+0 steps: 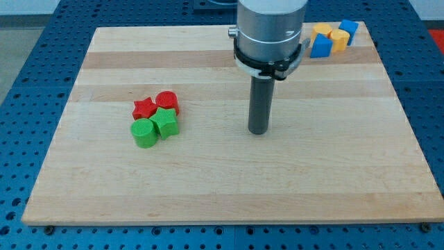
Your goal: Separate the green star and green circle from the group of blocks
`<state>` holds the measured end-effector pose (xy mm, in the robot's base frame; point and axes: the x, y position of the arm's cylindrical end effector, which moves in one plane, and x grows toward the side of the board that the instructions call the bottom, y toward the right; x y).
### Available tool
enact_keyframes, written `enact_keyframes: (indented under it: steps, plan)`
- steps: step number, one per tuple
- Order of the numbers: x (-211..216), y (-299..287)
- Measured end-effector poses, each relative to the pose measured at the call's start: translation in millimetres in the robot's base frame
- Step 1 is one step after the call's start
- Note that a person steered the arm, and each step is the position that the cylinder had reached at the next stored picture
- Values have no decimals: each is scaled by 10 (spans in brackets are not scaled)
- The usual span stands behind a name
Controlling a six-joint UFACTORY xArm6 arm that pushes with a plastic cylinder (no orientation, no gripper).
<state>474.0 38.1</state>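
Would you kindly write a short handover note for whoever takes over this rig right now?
My tip rests on bare board, well to the view's right of the cluster, touching no block.
The green circle and green star sit packed against the red star and red circle, left of the board's centre.
Blue and yellow blocks lie at the board's top right corner, away from the job.
Done: nothing visible; the greens are not yet separated.
Left: push both green blocks clear of the reds, probably towards the view's bottom.
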Motion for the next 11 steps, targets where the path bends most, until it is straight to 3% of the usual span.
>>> enact_keyframes:
  steps: [3, 7, 8, 11]
  plan:
    - [281, -576]
    - [545, -2032]
    - [393, -2132]
    - [27, -1685]
